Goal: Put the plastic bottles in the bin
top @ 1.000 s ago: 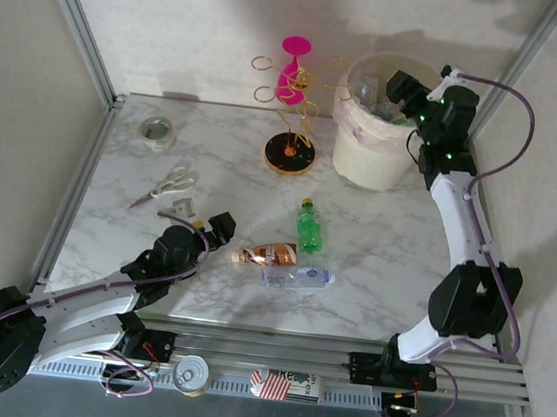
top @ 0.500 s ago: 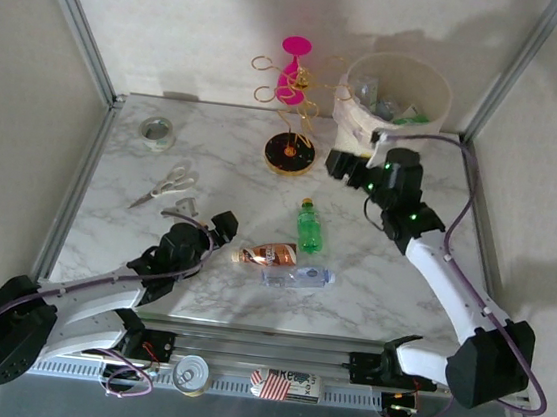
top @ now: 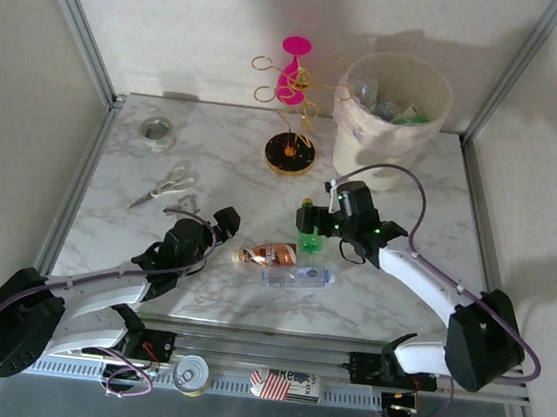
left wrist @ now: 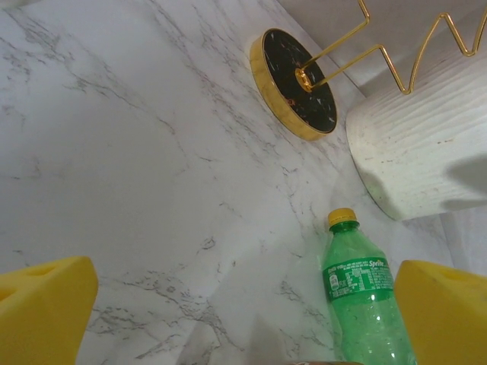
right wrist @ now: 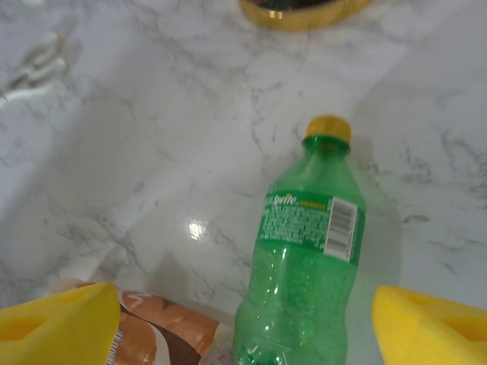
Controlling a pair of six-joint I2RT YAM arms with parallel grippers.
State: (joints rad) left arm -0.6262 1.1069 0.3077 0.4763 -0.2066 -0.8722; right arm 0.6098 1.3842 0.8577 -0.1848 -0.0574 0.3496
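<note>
Green bottle (right wrist: 300,258) lies flat under right gripper (top: 310,217), between its open jaws, long axis square to the jaw line. Left gripper (top: 218,224), also open, sits farther off.

1. We read "Sprite" on the label (right wrist: 304,217) of the green bottle (right wrist: 300,304), just below its yellow cap (right wrist: 328,128).
2. Beside that word on the green bottle, we see a white barcode panel (right wrist: 340,226); its digits are illegible.
</note>
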